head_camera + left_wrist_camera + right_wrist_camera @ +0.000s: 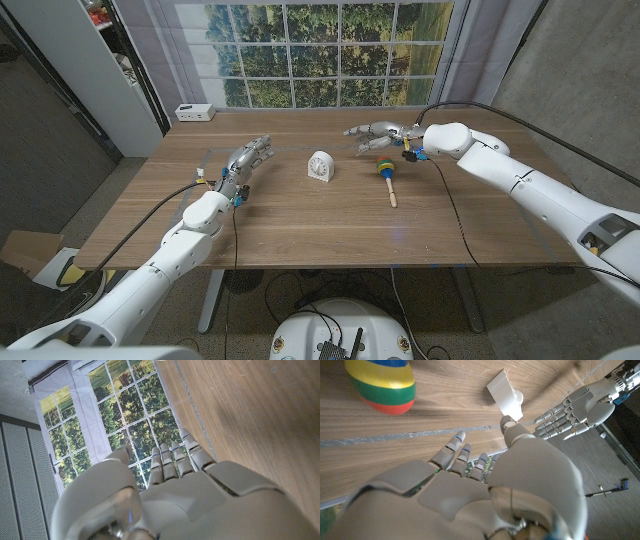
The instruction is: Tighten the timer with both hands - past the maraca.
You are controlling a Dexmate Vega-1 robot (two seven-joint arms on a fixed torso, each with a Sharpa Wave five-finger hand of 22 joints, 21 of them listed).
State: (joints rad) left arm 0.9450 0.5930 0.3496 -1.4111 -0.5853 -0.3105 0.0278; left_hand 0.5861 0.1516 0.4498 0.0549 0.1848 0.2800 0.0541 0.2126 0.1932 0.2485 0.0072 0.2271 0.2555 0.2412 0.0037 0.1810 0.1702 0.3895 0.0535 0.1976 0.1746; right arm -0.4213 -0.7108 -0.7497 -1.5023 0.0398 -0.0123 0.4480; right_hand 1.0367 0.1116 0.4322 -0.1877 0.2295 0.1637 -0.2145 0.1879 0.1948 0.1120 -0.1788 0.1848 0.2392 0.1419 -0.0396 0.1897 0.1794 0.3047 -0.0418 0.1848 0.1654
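Observation:
A small white timer [320,167] with a round dial stands upright near the middle of the wooden table [300,225]; in the right wrist view the timer [506,396] shows edge-on. A maraca [385,174] with a striped head [382,385] and a wooden handle lies to the timer's right. My left hand [247,160] hovers open to the left of the timer, fingers stretched toward the far edge [175,460]. My right hand [378,134] hangs open above the table behind the maraca's head, fingers [470,460] pointing toward the timer. Neither hand touches anything.
A white power strip [194,112] sits on the table's far left corner. A window mural [320,50] covers the back wall. Cables run along both arms. My left hand [580,407] also appears across the table in the right wrist view.

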